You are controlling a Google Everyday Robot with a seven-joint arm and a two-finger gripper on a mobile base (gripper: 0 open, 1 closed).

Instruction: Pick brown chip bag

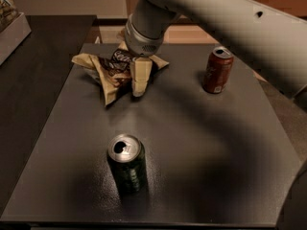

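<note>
The brown chip bag (109, 70) lies crumpled at the far left of the dark table (201, 143); it is tan and dark brown with white lettering. My gripper (138, 78) hangs from the grey arm (216, 18) and is down at the bag's right side, touching or just over it. The wrist covers the bag's far right part. A red can (217, 70) stands at the far right. A green can (127, 163) stands in the near middle, its top open.
A lower dark surface (33, 80) lies to the left of the table. A light box (12, 28) stands at the far left edge of the view. The arm spans the upper right of the view.
</note>
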